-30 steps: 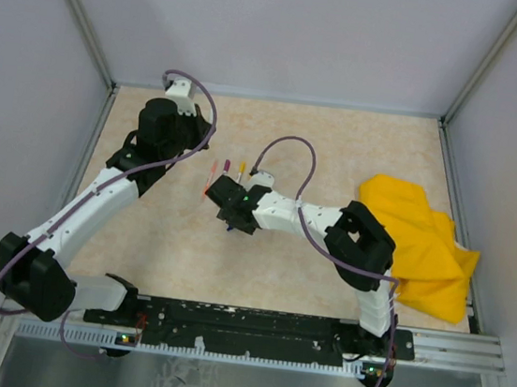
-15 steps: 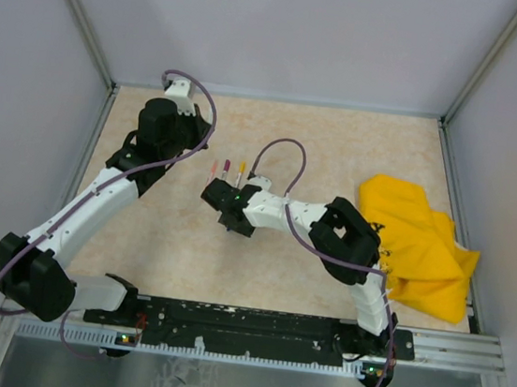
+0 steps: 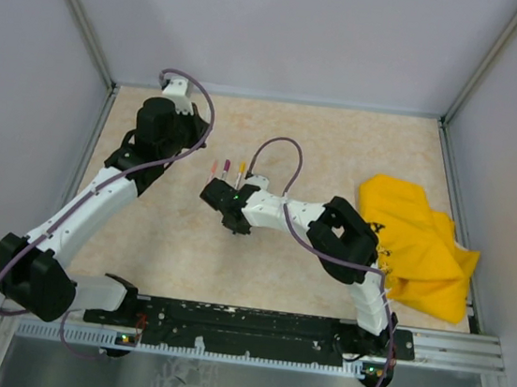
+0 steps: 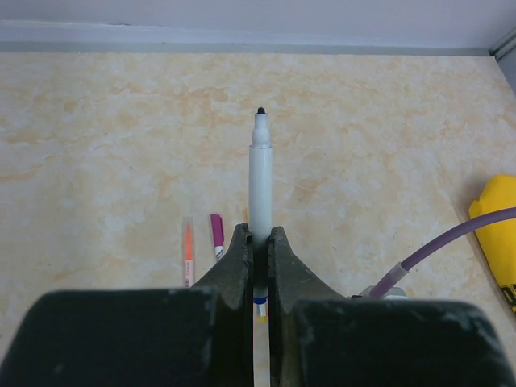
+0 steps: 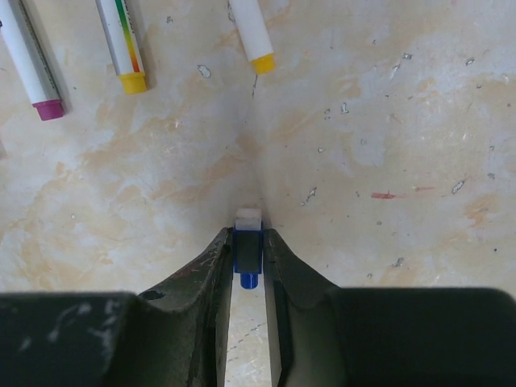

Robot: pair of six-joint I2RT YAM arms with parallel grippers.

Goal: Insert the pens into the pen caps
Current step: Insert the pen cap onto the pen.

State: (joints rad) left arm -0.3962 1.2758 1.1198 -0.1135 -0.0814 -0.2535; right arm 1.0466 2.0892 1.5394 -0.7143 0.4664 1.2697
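Note:
My left gripper (image 4: 258,234) is shut on a white-grey pen (image 4: 260,173) whose bare black tip points away from the wrist, held above the table. In the top view it (image 3: 193,134) is at the back left. My right gripper (image 5: 248,234) is shut on a dark blue pen cap (image 5: 248,254) with a white end, low over the table; in the top view it (image 3: 219,194) is mid-table. Three pens lie just beyond it: purple-ended (image 5: 28,64), yellow-ended (image 5: 125,48) and orange-yellow-ended (image 5: 254,36). An orange-pink pen (image 4: 188,250) lies beside the purple one (image 4: 217,232).
A big yellow cloth (image 3: 417,246) lies crumpled at the right side of the table. Grey walls enclose the table on the left, back and right. A purple cable (image 4: 435,250) loops over the right arm.
My right gripper has come down a little and closed on the blue cap. The left arm has barely moved.

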